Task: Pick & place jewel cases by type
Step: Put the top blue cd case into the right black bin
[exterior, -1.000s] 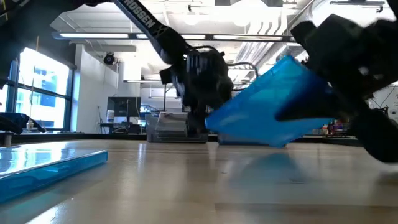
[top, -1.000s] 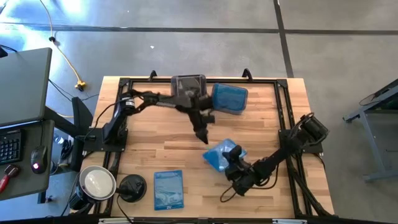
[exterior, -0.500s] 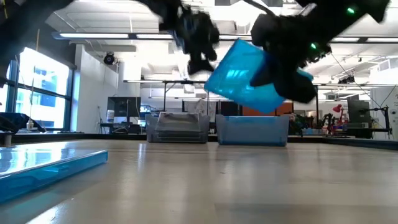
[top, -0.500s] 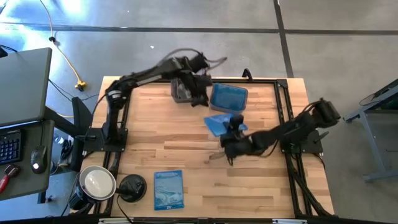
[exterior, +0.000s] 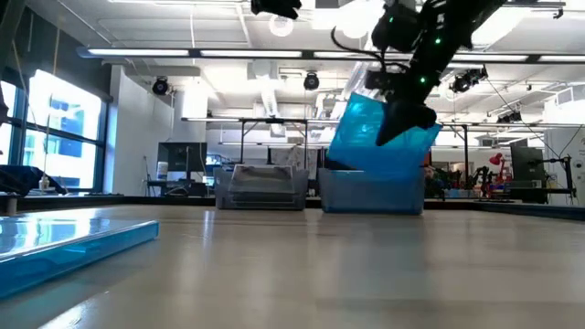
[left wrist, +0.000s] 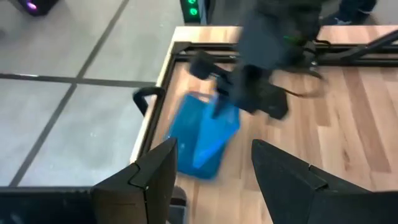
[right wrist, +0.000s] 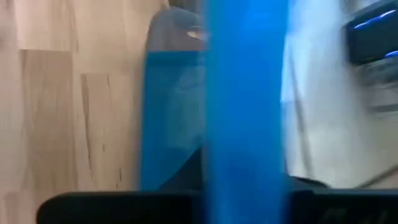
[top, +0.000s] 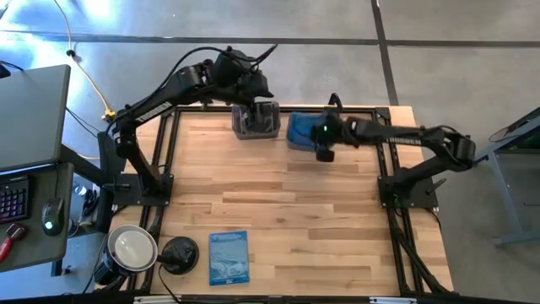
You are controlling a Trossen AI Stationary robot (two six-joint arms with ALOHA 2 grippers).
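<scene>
My right gripper (top: 323,139) is shut on a blue jewel case (exterior: 373,137) and hangs over the blue-filled tub (exterior: 370,194) at the table's far edge. In the right wrist view the case (right wrist: 245,106) shows edge-on as an upright blue band. My left gripper (left wrist: 214,180) is open and holds nothing; it hovers high over the far edge, above the smoky left tub (top: 256,120), which has dark contents. A paler printed blue case (top: 229,256) lies flat near the near edge and also shows in the low view (exterior: 73,249). My right gripper pinches the blue jewel case between its two fingers by the upper right part (exterior: 413,135), coming from above. The case is lifted and tilted, with its lower edge (exterior: 352,164) down at the blue tub's rim. Whether that edge touches the tub I cannot tell.
A round black disc-shaped object (top: 179,253) and a pale round container (top: 132,247) stand at the near left corner. A black frame (top: 384,143) runs round the table. The wooden middle of the table (top: 287,211) is bare.
My right gripper has carried the blue case from the table's near right middle up and toward the far edge, and now holds it over the blue tub. My left gripper has risen from the table's middle and gone toward the far edge, above the left tub.
</scene>
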